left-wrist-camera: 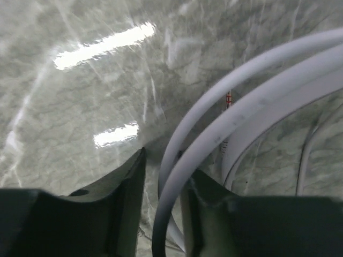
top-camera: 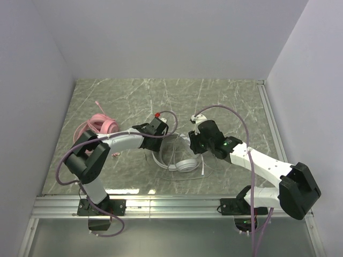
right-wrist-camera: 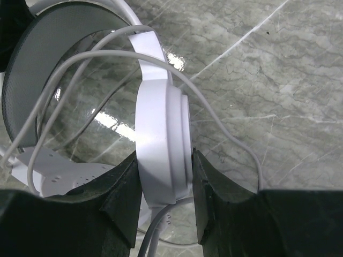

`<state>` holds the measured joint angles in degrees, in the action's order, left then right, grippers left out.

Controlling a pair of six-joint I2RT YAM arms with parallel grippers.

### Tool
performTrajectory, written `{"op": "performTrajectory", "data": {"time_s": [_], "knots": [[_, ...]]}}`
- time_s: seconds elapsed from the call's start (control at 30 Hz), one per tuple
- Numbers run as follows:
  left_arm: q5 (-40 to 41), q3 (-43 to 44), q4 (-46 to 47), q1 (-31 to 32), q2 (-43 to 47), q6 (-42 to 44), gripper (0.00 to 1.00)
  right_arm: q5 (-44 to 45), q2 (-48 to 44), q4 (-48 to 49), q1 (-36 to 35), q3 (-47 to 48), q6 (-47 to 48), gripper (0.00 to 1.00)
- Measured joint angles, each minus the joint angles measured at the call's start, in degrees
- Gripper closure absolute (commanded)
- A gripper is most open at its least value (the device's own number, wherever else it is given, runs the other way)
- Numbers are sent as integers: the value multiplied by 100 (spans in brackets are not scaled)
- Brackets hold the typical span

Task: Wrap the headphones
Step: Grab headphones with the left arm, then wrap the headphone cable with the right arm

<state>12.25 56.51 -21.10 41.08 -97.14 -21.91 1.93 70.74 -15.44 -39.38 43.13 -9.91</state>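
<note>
The white headphones [top-camera: 186, 165] lie mid-table with their pale cable [top-camera: 167, 145] looped loosely around them. My right gripper [top-camera: 193, 145] is shut on one white earcup [right-wrist-camera: 161, 128], both fingers pressed to its sides; the headband's grey inner padding shows at upper left, with cable [right-wrist-camera: 225, 134] draped across. My left gripper [top-camera: 159, 131] is at the headband. Its jaws stand apart in the left wrist view, and the headband's rim runs between them, resting against the right finger [left-wrist-camera: 201, 187] with a gap on the left. The pink headphones [top-camera: 103, 126] sit at far left, untouched.
White enclosure walls stand on three sides of the marbled table [top-camera: 225, 101]. An aluminium rail [top-camera: 171, 203] runs along the near edge by the arm bases. The pink headset's thin cable end [top-camera: 98, 104] trails toward the back left. Purple arm hoses [top-camera: 238, 120] arc above the table.
</note>
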Motion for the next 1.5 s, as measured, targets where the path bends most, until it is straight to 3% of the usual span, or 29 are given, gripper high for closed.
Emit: {"op": "performTrajectory", "data": {"time_s": [0.03,0.07,0.17,0.27,0.3,0.4,0.63,0.83,1.07,1.17,1.5], "knots": [[-20,22,-20,0,-68,-13,72,0,-9,0,0,-17,0,98],[-39,68,-44,0,-118,-26,84,-2,-11,2,0,-35,0,98],[-94,166,-59,4,-179,-20,100,4,-11,11,0,-44,0,97],[-118,168,-94,11,-184,-22,100,-2,-11,22,2,-44,-2,81],[-125,173,-101,9,-184,-22,100,-2,-11,24,2,-44,-2,64],[-168,190,-149,9,-181,-22,100,-2,-50,22,4,-52,-22,50],[-363,192,-407,26,46,-20,100,-219,-938,365,210,-160,-295,43],[-581,234,-623,-26,439,-46,100,-509,-2310,745,883,-470,-601,41],[-826,535,-922,-188,879,-118,100,-483,-2516,776,1248,-636,-752,34],[-887,824,-1215,-278,1034,-109,100,-422,-2514,780,1303,-859,-876,6],[-1154,2070,-2345,-483,1237,2,100,-407,-2531,1364,1403,-1659,-1115,10]]}}
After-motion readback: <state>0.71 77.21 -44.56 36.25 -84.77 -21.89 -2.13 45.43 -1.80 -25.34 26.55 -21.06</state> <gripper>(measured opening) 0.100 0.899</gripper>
